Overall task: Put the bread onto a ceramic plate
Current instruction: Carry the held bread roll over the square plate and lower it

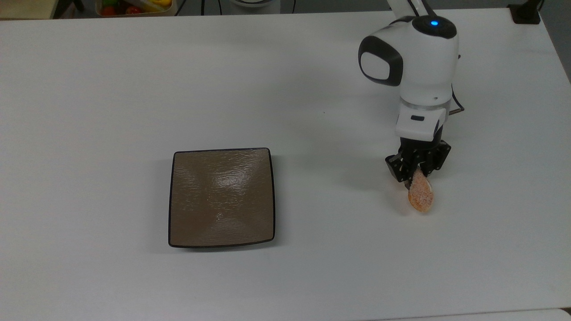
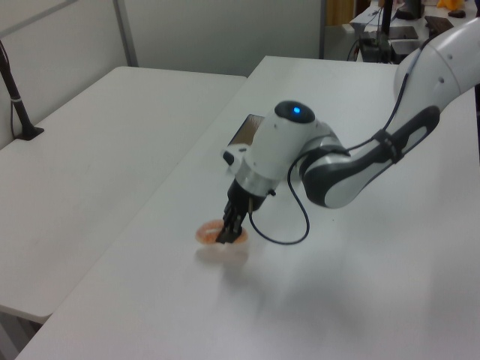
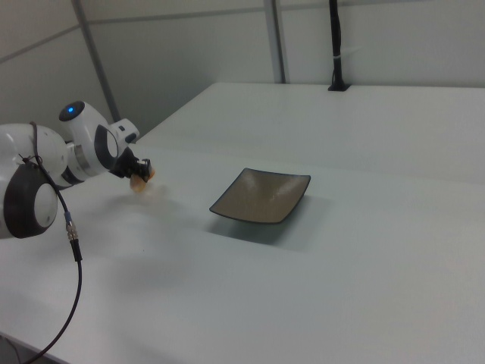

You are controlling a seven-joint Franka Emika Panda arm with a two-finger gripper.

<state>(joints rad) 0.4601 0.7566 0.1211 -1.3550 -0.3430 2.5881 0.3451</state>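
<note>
The gripper [image 1: 418, 171] is clenched on the bread [image 1: 420, 194], its black fingers [image 1: 398, 168] pinching the upper end of the small orange-tan roll so that the rest hangs below them. In the left view the gripper [image 2: 230, 229] holds the bread [image 2: 212, 231] just above the white table [image 2: 360, 285], with a soft shadow on the surface beneath it. In the right view the bread [image 3: 139, 182] shows as an orange spot at the gripper [image 3: 142, 171] tip. The white arm [image 1: 415, 62] rises from the gripper toward the far edge of the table [image 1: 134, 80] in the top view, a blue light glowing on its upper joint.

The ceramic plate [image 1: 221, 197], square, glossy brown and dark-rimmed, lies flat on the table well apart from the bread, toward the top view's left, and it is bare. In the right view the ceramic plate [image 3: 262, 196] sits to the right view's right of the gripper.
</note>
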